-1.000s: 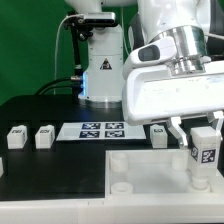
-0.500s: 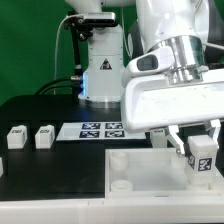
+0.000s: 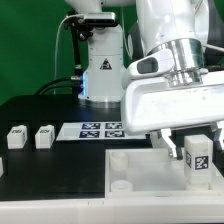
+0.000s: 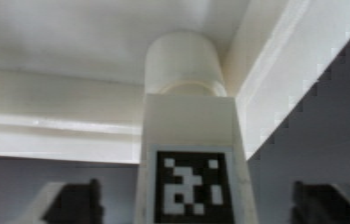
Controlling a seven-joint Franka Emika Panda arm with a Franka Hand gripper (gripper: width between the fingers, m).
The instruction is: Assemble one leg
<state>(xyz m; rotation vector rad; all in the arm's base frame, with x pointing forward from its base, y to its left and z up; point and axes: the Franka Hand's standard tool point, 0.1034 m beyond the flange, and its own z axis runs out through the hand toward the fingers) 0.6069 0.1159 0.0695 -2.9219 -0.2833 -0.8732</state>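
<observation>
Your tool [image 3: 196,142] is clamped on the leg [image 3: 199,162]. The leg stands upright between the fingers [image 3: 171,144], with its tag [image 3: 198,153] facing the exterior camera. In the wrist view, the leg [image 4: 190,115] points its rounded end at the white panel [image 4: 56,100], close to one of the panel's edges. From outside, you see the leg over the panel [image 3: 140,172] at the exterior view's right. Whether the leg's lower end touches the panel cannot be told. Farther out on the black table [image 3: 50,175] lies the marker board [image 3: 103,129]. Two more legs [image 3: 15,137] [image 3: 44,136] sit well apart at the exterior view's left.
</observation>
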